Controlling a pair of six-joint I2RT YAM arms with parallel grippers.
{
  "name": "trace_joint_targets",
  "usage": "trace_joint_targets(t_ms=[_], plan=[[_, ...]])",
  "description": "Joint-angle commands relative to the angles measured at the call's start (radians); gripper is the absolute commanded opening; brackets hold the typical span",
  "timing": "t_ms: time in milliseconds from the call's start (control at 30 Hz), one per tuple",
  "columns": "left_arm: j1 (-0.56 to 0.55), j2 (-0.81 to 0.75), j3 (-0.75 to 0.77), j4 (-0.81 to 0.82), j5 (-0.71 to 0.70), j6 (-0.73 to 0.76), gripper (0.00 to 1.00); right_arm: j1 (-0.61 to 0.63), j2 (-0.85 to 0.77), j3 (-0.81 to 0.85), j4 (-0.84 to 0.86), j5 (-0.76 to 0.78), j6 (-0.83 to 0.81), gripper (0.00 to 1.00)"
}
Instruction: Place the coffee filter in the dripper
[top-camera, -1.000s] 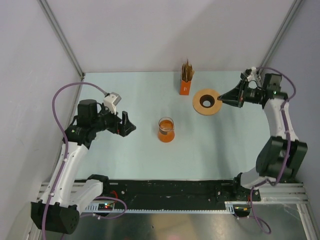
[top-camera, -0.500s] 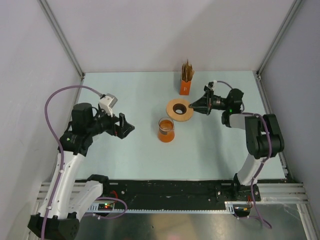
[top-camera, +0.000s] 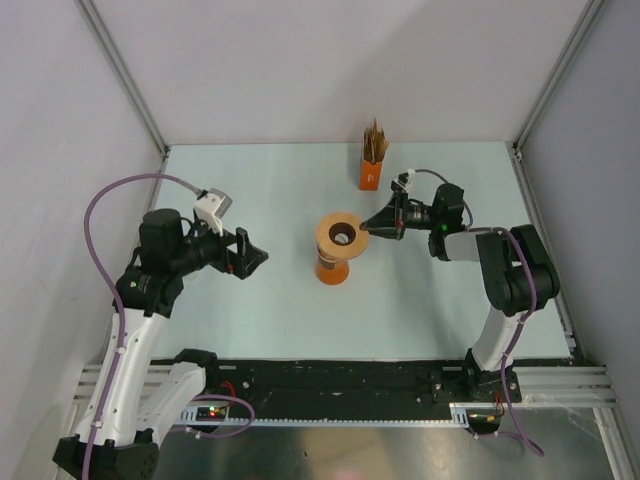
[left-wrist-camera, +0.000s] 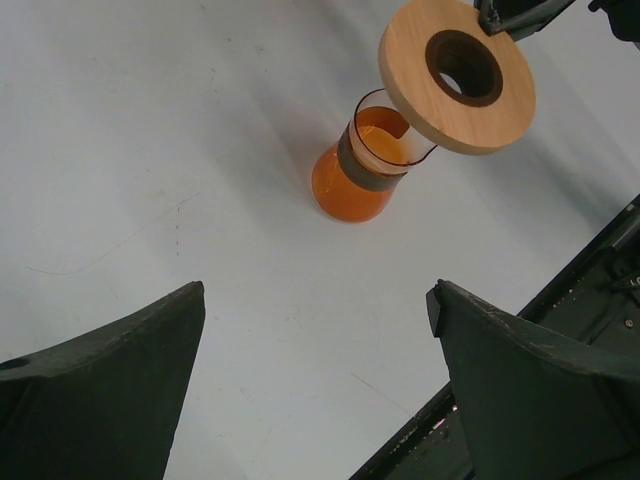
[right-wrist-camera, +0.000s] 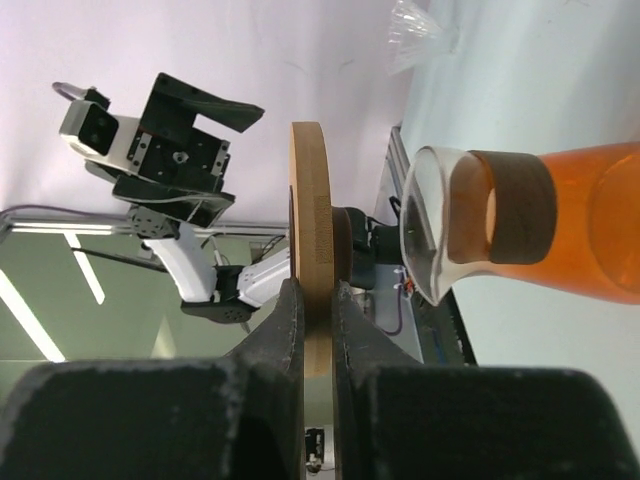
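Observation:
My right gripper (top-camera: 372, 226) is shut on the rim of the flat round tan disc (top-camera: 341, 235), the dripper, and holds it just above the mouth of the orange glass beaker (top-camera: 332, 268). The right wrist view shows the disc (right-wrist-camera: 310, 200) edge-on between my fingers, beside the beaker (right-wrist-camera: 540, 220). A small piece of crumpled clear plastic shows far off in that view only. My left gripper (top-camera: 255, 252) is open and empty, left of the beaker (left-wrist-camera: 360, 180). No single coffee filter is in view.
A small orange box (top-camera: 371, 172) with a bunch of brown papers stands at the back, behind the beaker. The black rail (top-camera: 340, 380) runs along the near table edge. Grey walls close in the left, back and right.
My right gripper has carried the tan disc leftwards and forwards, from the right side of the table to over the beaker's mouth. The left arm shifted slightly, still open.

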Motion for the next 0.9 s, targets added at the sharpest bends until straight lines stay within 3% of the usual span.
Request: trace_joint_targets(t_ms=[0,500,867], plan=[[-0.002,-0.013,0.008,0.022,0.022,-0.017,1.00,-0.001,-0.010,-0.001,-0.110,0.019,-0.172,0.00],[-0.002,-0.016,-0.004,0.015,0.033,-0.017,1.00,0.039,0.103,0.028,-0.044,0.023,-0.143,0.00],[-0.003,-0.019,-0.011,0.015,0.039,-0.014,1.00,0.058,0.072,0.043,-0.110,0.034,-0.205,0.00]])
